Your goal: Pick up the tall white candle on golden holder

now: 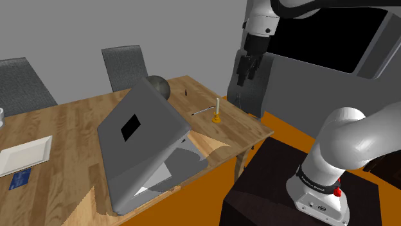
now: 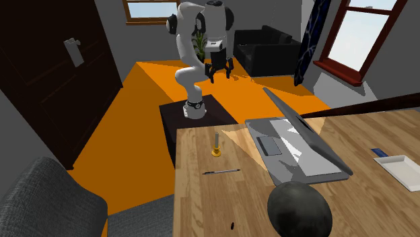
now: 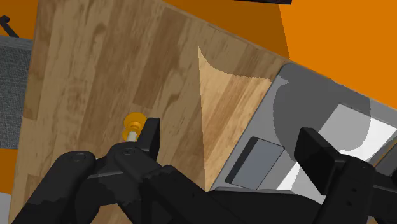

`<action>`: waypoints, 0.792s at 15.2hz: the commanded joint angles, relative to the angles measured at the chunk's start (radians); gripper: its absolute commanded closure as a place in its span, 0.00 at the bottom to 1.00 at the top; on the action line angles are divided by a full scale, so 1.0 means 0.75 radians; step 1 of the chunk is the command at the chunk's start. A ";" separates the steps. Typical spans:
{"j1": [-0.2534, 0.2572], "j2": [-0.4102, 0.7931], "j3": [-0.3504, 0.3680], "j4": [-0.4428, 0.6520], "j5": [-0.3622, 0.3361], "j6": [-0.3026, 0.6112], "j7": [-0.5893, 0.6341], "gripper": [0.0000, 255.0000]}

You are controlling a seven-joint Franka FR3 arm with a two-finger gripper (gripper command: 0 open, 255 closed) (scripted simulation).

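Near the table (image 1: 77, 115) corner by the stand: candle (image 1: 217, 109) upright, pen (image 1: 203, 111) just beside it, open laptop (image 1: 154, 122) near. Gripper (image 1: 246, 70) well above, fingers spread, empty. Risk: it's thin and tall, so an off-centre descent could tip it over.

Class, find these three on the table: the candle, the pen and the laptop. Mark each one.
candle (image 1: 217, 106), shoulder view, on its pale stick.
pen (image 2: 222, 172), second exterior view, on the middle of its shaft.
laptop (image 1: 153, 127), shoulder view, on the back of its grey lid.
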 commanded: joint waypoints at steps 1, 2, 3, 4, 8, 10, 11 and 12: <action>0.000 0.000 0.000 0.000 0.000 0.000 0.000 0.00; -0.005 0.038 -0.007 -0.004 -0.010 0.035 -0.016 0.00; -0.010 0.077 -0.015 -0.005 -0.021 0.070 -0.031 0.00; -0.014 0.117 -0.022 -0.005 -0.031 0.104 -0.047 0.00; -0.032 0.288 -0.050 0.012 -0.068 0.236 -0.103 0.00; -0.041 0.379 -0.063 0.031 -0.085 0.298 -0.129 0.00; -0.045 0.426 -0.070 0.043 -0.093 0.328 -0.141 0.00; -0.050 0.473 -0.076 0.056 -0.101 0.357 -0.154 0.00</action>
